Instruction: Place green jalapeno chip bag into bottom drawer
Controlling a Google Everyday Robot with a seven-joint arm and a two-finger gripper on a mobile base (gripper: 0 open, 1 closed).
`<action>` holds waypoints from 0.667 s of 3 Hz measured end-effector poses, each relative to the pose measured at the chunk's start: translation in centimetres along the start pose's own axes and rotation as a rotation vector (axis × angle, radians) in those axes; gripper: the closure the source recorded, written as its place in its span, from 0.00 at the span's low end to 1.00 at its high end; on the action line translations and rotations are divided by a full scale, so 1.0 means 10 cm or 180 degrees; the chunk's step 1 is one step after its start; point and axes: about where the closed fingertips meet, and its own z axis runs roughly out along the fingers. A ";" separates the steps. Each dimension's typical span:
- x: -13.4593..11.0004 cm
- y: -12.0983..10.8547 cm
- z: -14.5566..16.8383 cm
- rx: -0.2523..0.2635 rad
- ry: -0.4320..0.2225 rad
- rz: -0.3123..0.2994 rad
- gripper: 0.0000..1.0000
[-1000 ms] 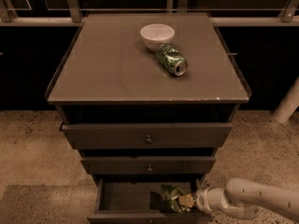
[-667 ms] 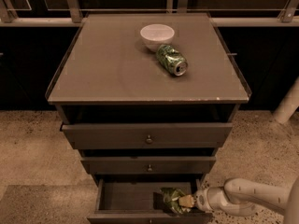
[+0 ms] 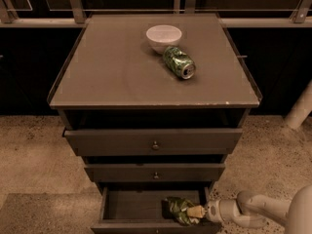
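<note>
The green jalapeno chip bag (image 3: 179, 209) is crumpled and lies inside the open bottom drawer (image 3: 126, 206), at its right end near the front panel. My gripper (image 3: 196, 211) reaches in from the lower right and sits right against the bag, its tan tips touching the foil. The white arm behind it runs off the right edge.
A dented green soda can (image 3: 179, 62) lies on its side on the cabinet top (image 3: 107, 67), next to a white bowl (image 3: 164, 37). The top drawer (image 3: 154, 141) and middle drawer (image 3: 155, 172) stand slightly out, each with a small round knob. Speckled floor surrounds the cabinet.
The arm and bag have moved lower; the gripper stays at the bag in the bottom drawer.
</note>
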 end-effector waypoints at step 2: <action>-0.02 -0.01 0.02 -0.0038 -0.0009 0.0005 0.57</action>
